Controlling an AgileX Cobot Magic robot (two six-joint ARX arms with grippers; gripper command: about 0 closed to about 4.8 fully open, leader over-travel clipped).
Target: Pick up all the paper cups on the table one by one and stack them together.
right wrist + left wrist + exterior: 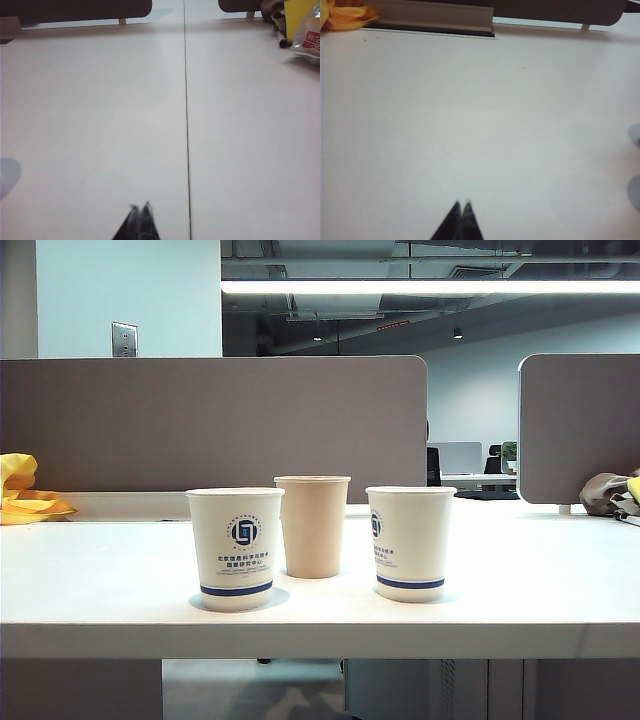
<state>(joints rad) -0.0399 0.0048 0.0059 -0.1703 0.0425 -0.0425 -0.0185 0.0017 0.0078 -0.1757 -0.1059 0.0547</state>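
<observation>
With my left gripper (pixel 462 204) and right gripper (pixel 139 206) both pressed together over bare table (pixel 100 580), I should spread one wide before approaching the left logo cup (pixel 236 548) squarely at mid-wall.

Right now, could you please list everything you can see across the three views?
white paper cups: two, white with blue logo and band, one front left, one right on the table
tan paper cup: one, plain tan, between and behind them
table: one, white
partition panels: two, grey-brown, behind the table
yellow cloth: one, far left table edge
plastic bag: one, clear with red print, far side of the table
left gripper: black, shut, over bare table
right gripper: black, shut, over bare table beside a seam
</observation>
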